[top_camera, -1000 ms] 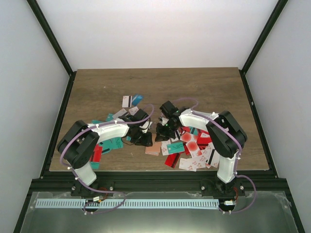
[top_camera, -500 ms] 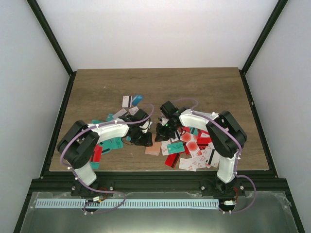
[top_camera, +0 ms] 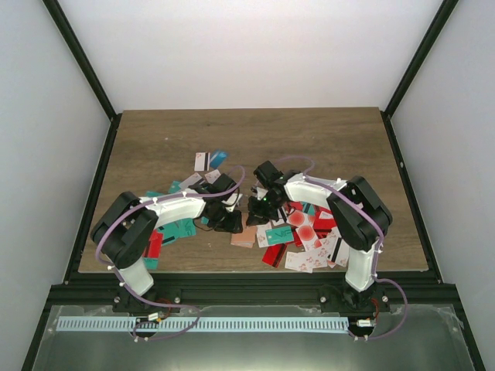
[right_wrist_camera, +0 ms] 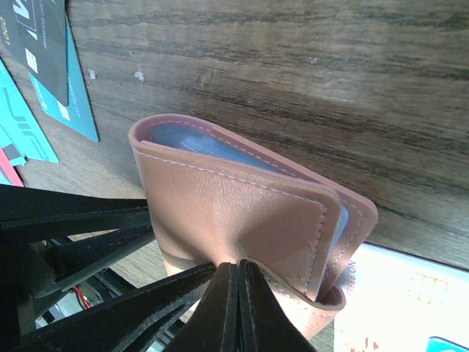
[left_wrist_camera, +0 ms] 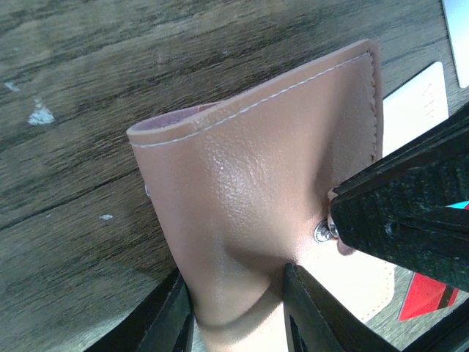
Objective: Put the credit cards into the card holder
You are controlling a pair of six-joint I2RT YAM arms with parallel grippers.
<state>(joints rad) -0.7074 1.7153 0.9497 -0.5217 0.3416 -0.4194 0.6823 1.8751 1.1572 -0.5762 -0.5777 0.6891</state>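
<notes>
Plainly, both arms meet near the middle of the tabletop (top_camera: 255, 139), and the card holder (left_wrist_camera: 249, 191) sits between them, gripped from two sides; the left hand (left_wrist_camera: 238, 326) has one finger on either side of the salmon-pink leather, clamping the folded body so that the cover dents inward between them; the right hand (right_wrist_camera: 238, 286) has its fingers pressed tight together, nipping one cover flap, and the leather puckers where the tips bite; from the left wrist we see that right finger come in from the right edge and lie just beside a small metal snap (left_wrist_camera: 321, 233) on the cover. From the right wrist we see the holder gaping slightly along its upper edge, with something bluish between the covers; we cannot tell whether that is lining or a card; nor can we tell whether the holder touches the wood below it.

The credit cards (top_camera: 305, 232) lie loose on the tabletop, most of them in a heap of red, white and teal under and beside the right arm; a smaller scatter (top_camera: 174, 230) of teal and red ones lies by the left arm; a few more (top_camera: 210, 160) rest apart, farther back. A white card (right_wrist_camera: 410, 301) lies by the holder's near corner; teal cards (right_wrist_camera: 69, 103) show at the upper left of that view.
</notes>
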